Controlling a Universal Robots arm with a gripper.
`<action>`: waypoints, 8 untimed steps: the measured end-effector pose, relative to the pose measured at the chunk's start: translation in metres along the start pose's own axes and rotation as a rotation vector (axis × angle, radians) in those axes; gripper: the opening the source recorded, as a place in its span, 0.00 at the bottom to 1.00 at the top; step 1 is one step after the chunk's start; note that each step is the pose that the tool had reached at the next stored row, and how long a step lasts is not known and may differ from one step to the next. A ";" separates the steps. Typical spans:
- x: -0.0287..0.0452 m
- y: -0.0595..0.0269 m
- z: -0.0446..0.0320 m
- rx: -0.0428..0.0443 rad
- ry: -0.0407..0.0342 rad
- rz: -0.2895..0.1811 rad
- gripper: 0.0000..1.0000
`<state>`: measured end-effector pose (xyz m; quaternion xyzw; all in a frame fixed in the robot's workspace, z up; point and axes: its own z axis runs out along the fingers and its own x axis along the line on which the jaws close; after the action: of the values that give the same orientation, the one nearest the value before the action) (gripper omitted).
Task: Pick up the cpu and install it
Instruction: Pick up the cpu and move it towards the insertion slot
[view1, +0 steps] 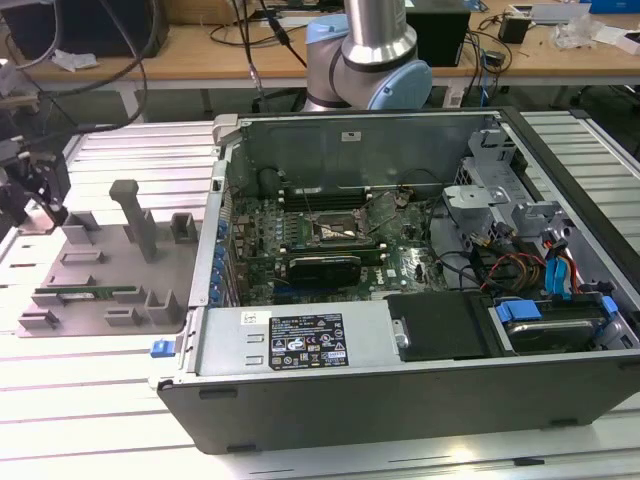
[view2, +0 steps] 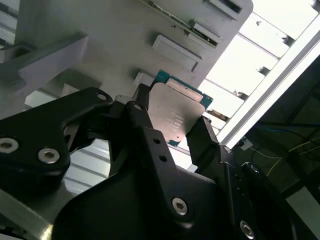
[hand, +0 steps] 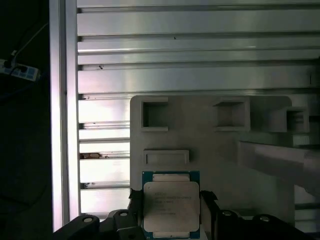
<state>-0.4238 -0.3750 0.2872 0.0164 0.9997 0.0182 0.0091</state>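
The cpu is a flat square chip with a shiny silver top and a thin blue-green rim. It sits between the two black fingers of my gripper, which is shut on its opposite edges. The chip hangs over the far left corner of the grey plastic tray; whether it still touches the tray I cannot tell. In the exterior view my gripper is at the far left, over that tray. The open socket lies in the middle of the motherboard inside the computer case.
The open computer case lies on the ribbed metal table, to the exterior view's right of the tray. Upright grey blocks and a long green memory stick are on the tray. Cables and a drive bay crowd the case's right side.
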 end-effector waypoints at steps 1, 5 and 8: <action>-0.0001 0.0001 -0.0039 0.0000 0.0000 0.000 0.54; -0.0004 0.0008 -0.0210 0.0000 0.0000 0.000 0.54; -0.0006 0.0012 -0.0311 0.0000 0.0000 0.000 0.54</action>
<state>-0.4237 -0.3750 0.3183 0.0164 0.9997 0.0182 0.0091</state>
